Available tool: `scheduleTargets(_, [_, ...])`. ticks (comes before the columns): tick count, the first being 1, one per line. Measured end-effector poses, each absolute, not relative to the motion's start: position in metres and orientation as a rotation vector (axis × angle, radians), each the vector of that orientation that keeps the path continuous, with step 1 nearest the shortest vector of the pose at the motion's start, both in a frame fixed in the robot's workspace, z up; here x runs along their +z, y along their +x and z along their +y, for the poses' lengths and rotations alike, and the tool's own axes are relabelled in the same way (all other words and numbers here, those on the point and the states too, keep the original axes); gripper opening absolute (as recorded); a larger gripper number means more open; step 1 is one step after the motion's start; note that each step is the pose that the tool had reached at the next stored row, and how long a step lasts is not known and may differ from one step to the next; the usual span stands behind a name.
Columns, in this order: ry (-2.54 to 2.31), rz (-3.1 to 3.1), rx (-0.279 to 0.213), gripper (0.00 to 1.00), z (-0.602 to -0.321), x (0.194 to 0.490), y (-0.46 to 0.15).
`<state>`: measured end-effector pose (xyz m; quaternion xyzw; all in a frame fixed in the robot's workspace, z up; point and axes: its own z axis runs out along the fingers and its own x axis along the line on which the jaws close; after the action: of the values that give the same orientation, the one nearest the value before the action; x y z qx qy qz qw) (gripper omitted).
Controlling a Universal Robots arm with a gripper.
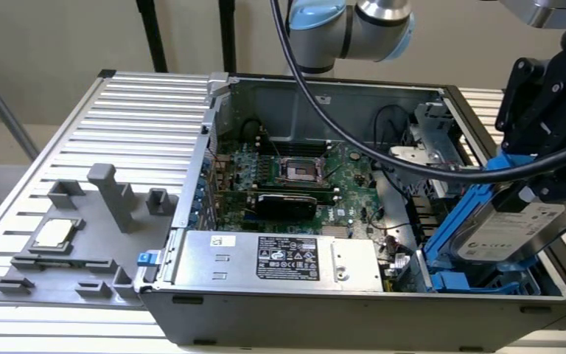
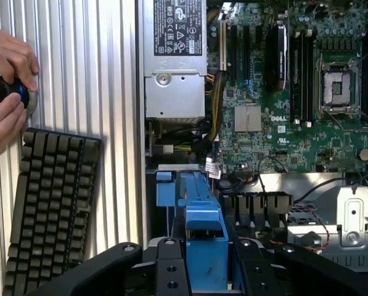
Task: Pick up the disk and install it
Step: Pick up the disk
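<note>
Claw (image 1: 544,186) around disk (image 1: 515,226), above blue cage (image 1: 468,281)

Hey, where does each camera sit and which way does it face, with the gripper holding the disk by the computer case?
Exterior view: off the arm, raised, looking down into the open computer case; shows the arm and the gripper holding the disk.
Wrist view: on the wrist, looking past the gripper into the case; its fingers flank the disk's blue carrier; a person's hands near a keyboard.
Shared: disk, motherboard, power supply.
</note>
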<state>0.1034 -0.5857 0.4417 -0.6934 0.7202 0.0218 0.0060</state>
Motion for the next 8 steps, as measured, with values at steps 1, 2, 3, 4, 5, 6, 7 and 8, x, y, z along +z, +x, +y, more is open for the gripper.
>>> scheduleTargets(1, [-2.171,2.253,0.068,0.33,-0.5856,0.4413,0.1036])
scheduleTargets(2, [-2.172,2.252,0.068,0.33,-0.5856,0.4409,0.1037])
scheduleTargets(3, [-2.173,2.252,0.068,0.33,-0.5855,0.4404,0.1038])
scheduleTargets(4, [-2.174,2.251,0.068,0.33,-0.5853,0.4396,0.1038])
scheduleTargets(5, [-2.175,2.249,0.068,0.33,-0.5853,0.4387,0.1038])
scheduleTargets(6, [-2.177,2.248,0.068,0.33,-0.5852,0.4377,0.1039])
scheduleTargets(7, [-2.179,2.246,0.068,0.33,-0.5850,0.4367,0.1039])
scheduleTargets(8, [-2.181,2.244,0.068,0.33,-0.5848,0.4358,0.1039])
